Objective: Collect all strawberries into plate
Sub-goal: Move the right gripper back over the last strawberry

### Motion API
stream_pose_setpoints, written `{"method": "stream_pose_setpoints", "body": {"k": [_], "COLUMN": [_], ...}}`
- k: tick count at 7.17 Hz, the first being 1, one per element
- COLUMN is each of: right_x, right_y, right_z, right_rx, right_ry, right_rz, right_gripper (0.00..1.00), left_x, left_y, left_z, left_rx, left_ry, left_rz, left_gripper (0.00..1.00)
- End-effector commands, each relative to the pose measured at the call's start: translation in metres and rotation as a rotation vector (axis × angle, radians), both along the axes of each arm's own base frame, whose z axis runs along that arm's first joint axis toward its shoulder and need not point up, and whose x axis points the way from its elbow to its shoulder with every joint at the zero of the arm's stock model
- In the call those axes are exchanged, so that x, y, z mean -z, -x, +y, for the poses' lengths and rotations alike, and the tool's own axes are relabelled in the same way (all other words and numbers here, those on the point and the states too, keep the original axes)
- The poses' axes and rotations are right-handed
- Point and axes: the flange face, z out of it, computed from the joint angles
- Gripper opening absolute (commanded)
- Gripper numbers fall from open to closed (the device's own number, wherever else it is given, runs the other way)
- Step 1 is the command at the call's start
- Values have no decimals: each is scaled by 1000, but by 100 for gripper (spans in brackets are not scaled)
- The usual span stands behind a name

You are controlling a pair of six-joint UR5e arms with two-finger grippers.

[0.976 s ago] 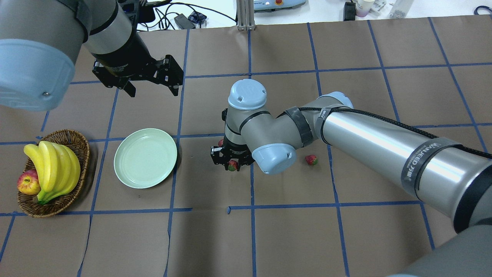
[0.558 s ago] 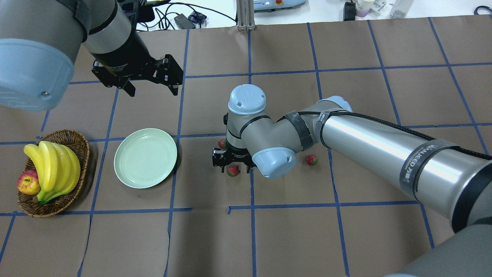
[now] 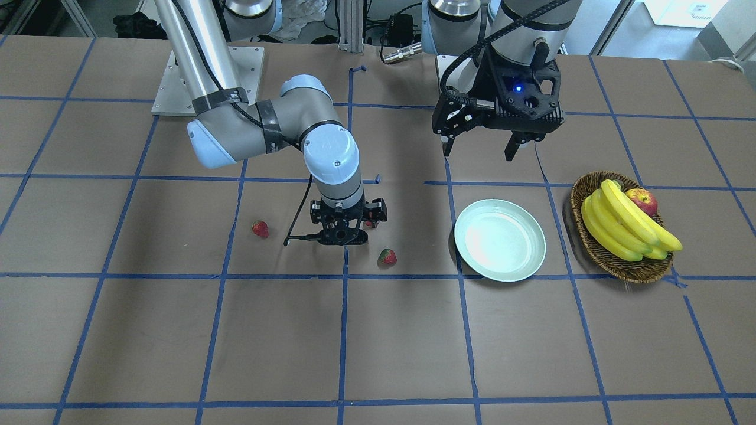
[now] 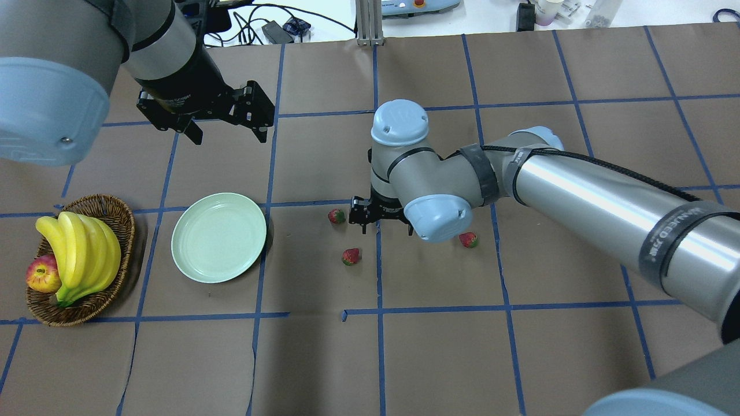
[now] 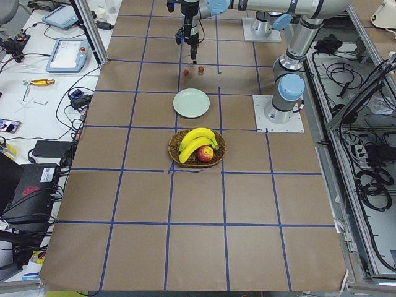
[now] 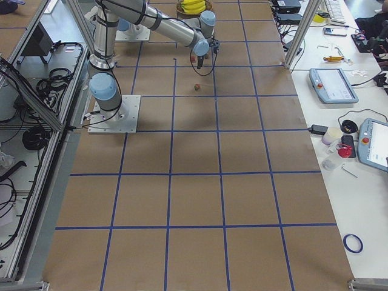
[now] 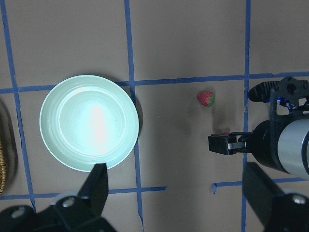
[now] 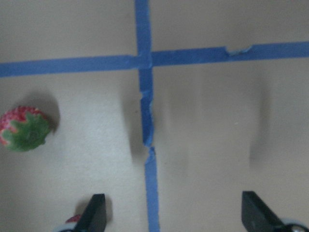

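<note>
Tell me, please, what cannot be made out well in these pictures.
Front view: one strawberry is mostly hidden behind the right gripper.
Right wrist view: a strawberry is cut off by the bottom edge.
Exterior left view: the strawberries are too small to show their caps.
Exterior right view: the right arm covers the plate.

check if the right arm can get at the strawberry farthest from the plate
Probably yes: the right claw is open and empty, and that strawberry lies close by with nothing around it.

A silver robot arm [image 6: 173, 27] reaches across the brown, blue-gridded tabletop [image 6: 194, 182]. One small red strawberry [image 6: 196, 88] lies near its tip.
</note>
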Motion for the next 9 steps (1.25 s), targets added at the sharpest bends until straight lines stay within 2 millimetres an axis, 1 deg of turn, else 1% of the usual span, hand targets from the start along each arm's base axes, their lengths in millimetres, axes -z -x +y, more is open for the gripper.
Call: {"method": "stream_pose_setpoints", "body": {"k": [1, 2, 3, 4, 5, 7, 9], "right_x": [-21, -5, 4, 18, 24, 30, 39], "right_y": [66, 94, 102, 108, 109, 110, 113], "right_z": [-32, -24, -13, -1, 4, 6, 14], "right_rx": [9, -63, -73, -77, -77, -77, -77], "right_ry": [16, -42, -70, -99, -111, -123, -143], "right_rz": [15, 67, 90, 123, 131, 135, 139], "right_gripper": [100, 100, 100, 100, 100, 99, 77], "left_x": [0, 1, 1, 2, 2, 2, 2], "left_y": [0, 1, 1, 0, 1, 0, 1], "left_z": [0, 0, 0, 0, 1, 0, 1], "left_rx": [0, 0, 0, -2, 0, -2, 0], "left_ry": [-1, -2, -2, -4, -4, -4, -4], "left_rz": [0, 0, -1, -1, -1, -1, -1], "left_gripper": [100, 100, 100, 100, 100, 100, 100]}}
